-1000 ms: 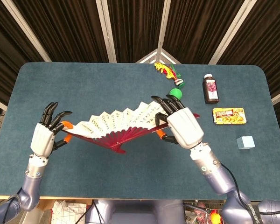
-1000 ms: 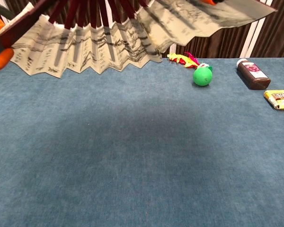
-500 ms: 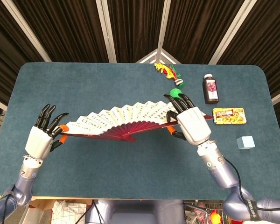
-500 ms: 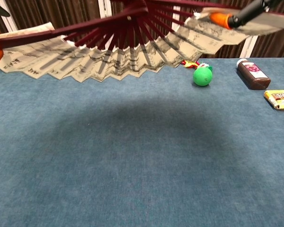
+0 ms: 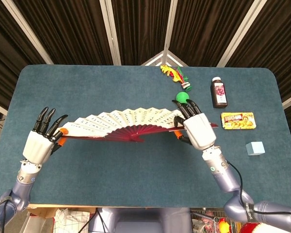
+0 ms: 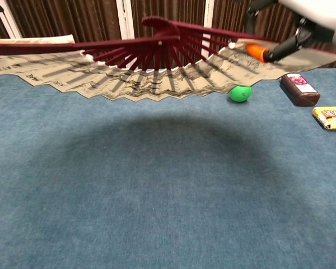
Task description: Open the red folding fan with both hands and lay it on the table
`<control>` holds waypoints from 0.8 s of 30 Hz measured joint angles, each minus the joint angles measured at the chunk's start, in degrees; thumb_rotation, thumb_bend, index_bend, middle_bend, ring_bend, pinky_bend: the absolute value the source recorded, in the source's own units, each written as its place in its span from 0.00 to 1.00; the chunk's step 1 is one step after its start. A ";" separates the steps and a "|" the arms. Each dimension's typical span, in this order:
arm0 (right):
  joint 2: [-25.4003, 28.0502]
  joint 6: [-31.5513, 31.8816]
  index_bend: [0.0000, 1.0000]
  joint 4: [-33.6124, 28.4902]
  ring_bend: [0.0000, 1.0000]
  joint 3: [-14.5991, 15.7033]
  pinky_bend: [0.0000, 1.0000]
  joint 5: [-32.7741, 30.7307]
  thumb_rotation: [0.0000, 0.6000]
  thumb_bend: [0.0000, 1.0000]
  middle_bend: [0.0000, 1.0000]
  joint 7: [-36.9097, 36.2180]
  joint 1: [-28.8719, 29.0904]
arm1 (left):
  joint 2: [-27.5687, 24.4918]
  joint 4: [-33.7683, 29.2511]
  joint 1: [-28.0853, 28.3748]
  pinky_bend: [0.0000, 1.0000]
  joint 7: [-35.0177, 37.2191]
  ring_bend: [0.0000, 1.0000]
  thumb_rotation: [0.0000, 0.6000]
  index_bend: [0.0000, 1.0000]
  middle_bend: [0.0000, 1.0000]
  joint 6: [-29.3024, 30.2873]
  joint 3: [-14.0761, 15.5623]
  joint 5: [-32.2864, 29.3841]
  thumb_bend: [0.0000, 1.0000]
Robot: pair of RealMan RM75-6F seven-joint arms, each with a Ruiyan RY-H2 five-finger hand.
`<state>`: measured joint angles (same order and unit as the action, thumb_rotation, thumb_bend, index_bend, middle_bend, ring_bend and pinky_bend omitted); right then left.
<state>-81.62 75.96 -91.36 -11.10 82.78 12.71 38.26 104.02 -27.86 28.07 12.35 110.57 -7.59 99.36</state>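
We are looking at a lab test bench: a blue felt table (image 5: 136,165) is standing before dark curtains (image 5: 72,29) with metal frame bars (image 5: 111,31), and cables are trailing below the near edge.

We have spread the fan wider and flatter

Over the last second our left hand (image 5: 38,145) has drawn outward toward the desk's left edge and our right hand (image 5: 198,129) has shifted right and back, so the red folding fan (image 5: 121,125) has gone from a steep, partly folded arch to a near-full, almost level spread; from the chest view it has dropped lower, its shadow widening on the desk (image 6: 168,213).
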 measured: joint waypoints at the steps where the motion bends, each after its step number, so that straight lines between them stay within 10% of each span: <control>1: -0.42 0.14 0.77 0.39 0.22 0.32 0.15 0.55 1.00 0.48 0.17 0.08 -0.08 | 0.26 0.63 0.09 0.06 -0.62 0.00 1.00 0.62 0.22 0.28 0.32 0.15 0.53; 24: -3.76 -1.25 0.77 6.65 0.22 0.78 0.15 0.67 1.00 0.48 0.17 1.26 -1.55 | 1.67 4.72 0.49 0.06 -3.96 0.00 1.00 0.53 0.18 1.24 2.22 -1.99 0.49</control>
<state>-85.38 74.71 -84.71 -10.32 83.45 13.97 36.70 105.69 -23.14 28.56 8.39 111.81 -5.37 97.37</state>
